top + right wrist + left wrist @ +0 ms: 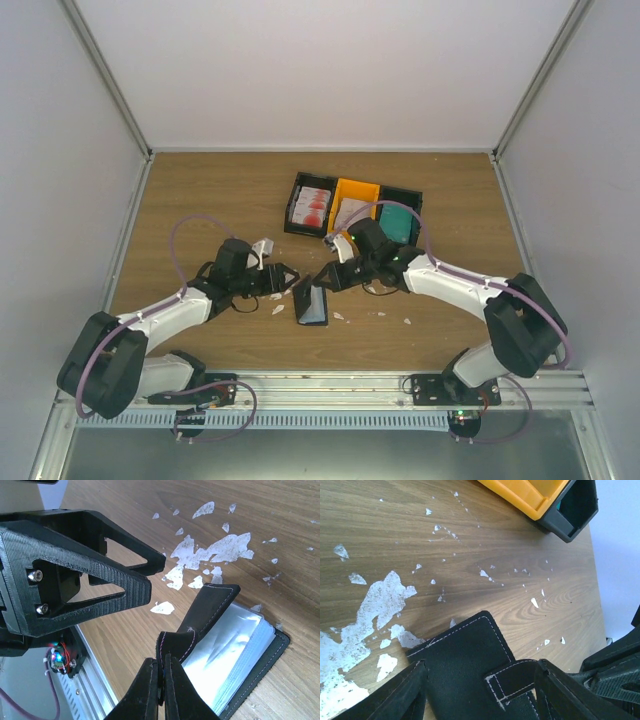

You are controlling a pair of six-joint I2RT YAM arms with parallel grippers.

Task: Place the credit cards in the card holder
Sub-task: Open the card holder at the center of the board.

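Scuffed wooden tabletop (200,190) between plain white walls (330,70)

One card holder (313,303) sits on the desk (200,200). There are three trays: a left black tray (297,192), an orange tray (356,185) and a right black tray (411,193). The credit cards form three groups: red-and-white cards (313,205), whitish cards (350,212) and teal cards (399,221). The number in each group cannot be told. Many white scraps (380,600) are scattered about.

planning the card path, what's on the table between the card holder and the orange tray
just table wood flecked with small white scraps, shown in the left wrist view
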